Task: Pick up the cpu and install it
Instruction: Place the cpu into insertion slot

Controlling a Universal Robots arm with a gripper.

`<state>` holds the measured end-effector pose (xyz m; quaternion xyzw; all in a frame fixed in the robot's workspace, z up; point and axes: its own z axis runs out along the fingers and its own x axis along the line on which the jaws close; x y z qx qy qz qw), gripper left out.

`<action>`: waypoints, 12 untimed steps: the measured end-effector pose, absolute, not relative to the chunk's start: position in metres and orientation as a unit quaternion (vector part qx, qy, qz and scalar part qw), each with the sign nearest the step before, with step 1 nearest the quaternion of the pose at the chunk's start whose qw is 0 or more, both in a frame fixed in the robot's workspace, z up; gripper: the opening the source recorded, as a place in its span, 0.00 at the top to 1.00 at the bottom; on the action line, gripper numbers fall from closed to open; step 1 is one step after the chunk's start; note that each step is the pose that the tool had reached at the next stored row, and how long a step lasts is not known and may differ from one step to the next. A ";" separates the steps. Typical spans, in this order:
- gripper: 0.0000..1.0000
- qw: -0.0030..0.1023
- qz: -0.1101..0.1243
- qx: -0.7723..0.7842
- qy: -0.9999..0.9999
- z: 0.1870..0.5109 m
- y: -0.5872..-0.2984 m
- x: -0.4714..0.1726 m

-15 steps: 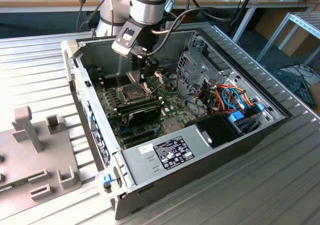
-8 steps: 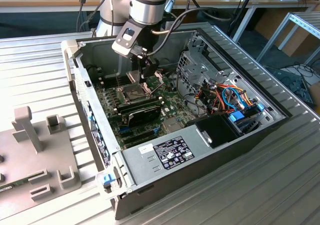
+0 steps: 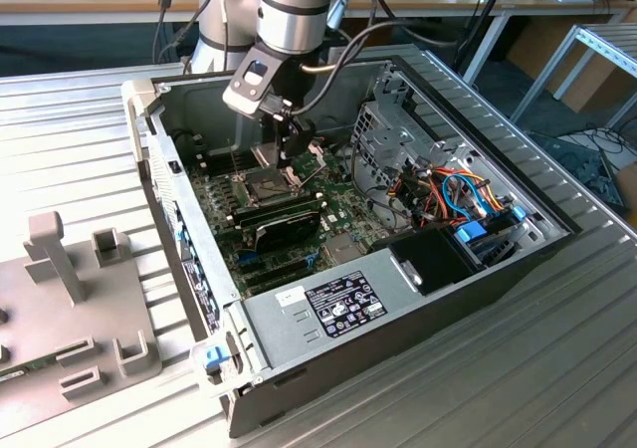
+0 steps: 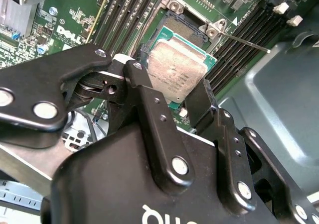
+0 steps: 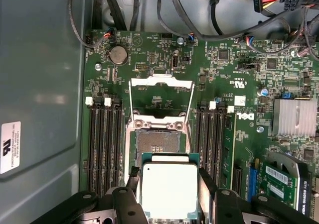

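Near the open socket (image 5: pixel 158 145), end effector (image 4: pixel 167 79) clamped on cpu (image 4: pixel 179 69); install step in hand, seating likely needs squaring.

The gripper (image 4: pixel 171 90) grips the cpu (image 4: pixel 178 72) by opposite edges between its two black fingers (image 4: pixel 148 104). The chip's silver top shows, close over the open socket (image 4: pixel 183 27) on the green motherboard (image 4: pixel 75 20), with memory slots (image 4: pixel 119 15) on either side.
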<state>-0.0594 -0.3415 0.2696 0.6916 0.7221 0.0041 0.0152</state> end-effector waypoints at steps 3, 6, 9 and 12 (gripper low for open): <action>0.45 0.015 0.004 0.692 0.722 0.267 -0.342 -0.059; 0.45 0.015 0.004 0.692 0.722 0.266 -0.342 -0.059; 0.45 0.015 0.004 0.692 0.722 0.266 -0.342 -0.059; 0.45 0.015 0.004 0.692 0.722 0.266 -0.342 -0.059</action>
